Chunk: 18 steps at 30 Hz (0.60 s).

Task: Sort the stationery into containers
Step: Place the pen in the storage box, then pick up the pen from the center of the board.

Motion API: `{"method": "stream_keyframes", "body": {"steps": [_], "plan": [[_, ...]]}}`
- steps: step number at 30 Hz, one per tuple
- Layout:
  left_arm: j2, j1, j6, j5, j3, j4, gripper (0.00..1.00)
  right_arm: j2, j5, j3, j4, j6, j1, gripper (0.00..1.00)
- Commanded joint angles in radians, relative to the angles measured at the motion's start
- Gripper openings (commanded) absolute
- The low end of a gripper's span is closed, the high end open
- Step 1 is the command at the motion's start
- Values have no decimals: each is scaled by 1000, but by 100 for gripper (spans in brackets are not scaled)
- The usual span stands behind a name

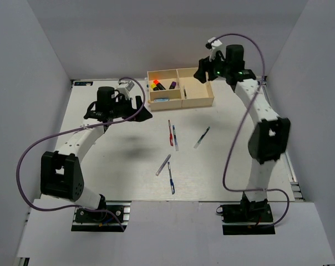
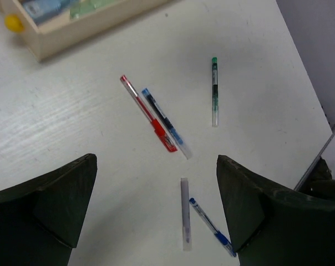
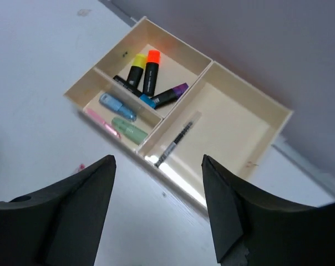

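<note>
The cream tray lies directly below and just ahead of the right claw. That claw's jaws stand wide with nothing between them. The tray looks light and rigid, likely to skid if nudged, and it needs no grasp.

The left claw hangs over the white worktop, also spread wide and empty, with the tray's corner far ahead to its left.

Four stubby highlighters sit in the small far compartment, ahead and left of the right claw: yellow, orange, blue and purple. They look stiff and chunky with smooth barrels, and would be easy to pinch across the middle.

A pale blue piece, a green one and a slim pink item fill the nearer small compartment.

One pen lies in the large compartment, just ahead of the right claw's gap.

Five loose pens lie under the left claw. A red pen and a dark blue pen lie side by side just ahead, and a green pen lies ahead toward its right finger. A clear pen and a blue pen lie between the fingers.

These pens should be light, thin, slick and prone to rolling. I would grip one mid-barrel, across its width, pressing down to the worktop.

No brand or writing can be read on anything.
</note>
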Motion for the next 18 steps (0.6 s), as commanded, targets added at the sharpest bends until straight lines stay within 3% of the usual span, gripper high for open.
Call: {"method": "stream_keyframes", "body": {"steps": [1,4,6,8,13,15,18], "plan": [[-37,12,171,12,137,-134,98,-238,-105,-154,-261,-517,4,70],[15,34,236,187,218,-218,98,-323,-72,-277,-503,-919,7,69],[26,34,239,323,212,-219,98,-337,-52,-309,-690,-1088,5,68],[7,34,196,368,176,-155,98,-357,-13,-386,-749,-1265,4,67],[-33,34,164,338,82,-82,98,-455,106,-659,-593,-1593,27,66],[-28,34,164,332,77,-87,98,-459,146,-766,-526,-1667,36,64],[-17,34,164,301,83,-97,98,-406,168,-788,-435,-1721,62,62]]}}
